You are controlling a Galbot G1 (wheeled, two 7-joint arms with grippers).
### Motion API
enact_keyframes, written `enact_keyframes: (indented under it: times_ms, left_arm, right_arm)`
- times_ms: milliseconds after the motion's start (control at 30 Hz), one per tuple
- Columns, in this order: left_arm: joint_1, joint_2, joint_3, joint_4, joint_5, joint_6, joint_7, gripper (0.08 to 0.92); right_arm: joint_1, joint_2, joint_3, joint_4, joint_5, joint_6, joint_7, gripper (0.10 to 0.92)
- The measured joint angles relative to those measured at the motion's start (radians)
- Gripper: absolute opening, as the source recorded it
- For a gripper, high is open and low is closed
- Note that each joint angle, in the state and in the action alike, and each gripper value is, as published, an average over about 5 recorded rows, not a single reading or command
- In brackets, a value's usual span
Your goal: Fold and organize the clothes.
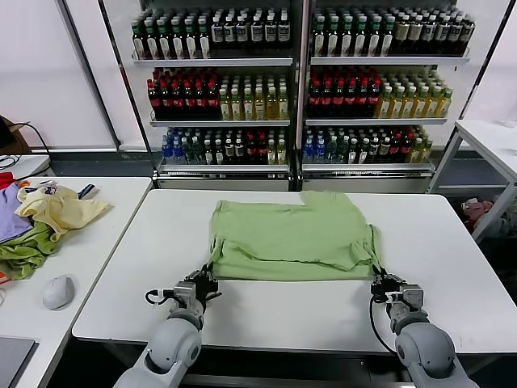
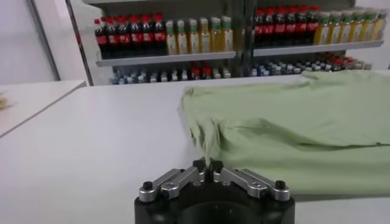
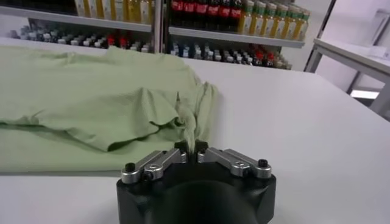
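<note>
Light green shirt (image 1: 292, 234) is laid flat, partly folded, at the middle of the white table (image 1: 452, 275), its near hem toward the robot. Left gripper (image 1: 207, 279) is set at the near left corner of the hem, jaws pressed together on the fabric edge. Right gripper (image 1: 380, 280) is set at the near right corner, jaws pinched on a raised bunch of cloth. Printed graphic is not seen, possibly turned under. Pale yellow garment (image 1: 56, 210) is heaped on the side table (image 1: 105, 242) to the left, well apart, near a computer mouse (image 1: 58, 291). Bottle shelves (image 1: 299, 81) are ranged behind.
</note>
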Motion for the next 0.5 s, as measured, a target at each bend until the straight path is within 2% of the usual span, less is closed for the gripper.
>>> enact_keyframes:
  times_ms: [500]
  left_arm:
    - [0.254, 0.025, -0.042, -0.221, 0.056, -0.001, 0.002, 0.114]
  right_arm:
    - [-0.307, 0.020, 0.092, 0.248, -0.065, 0.016, -0.005, 0.157]
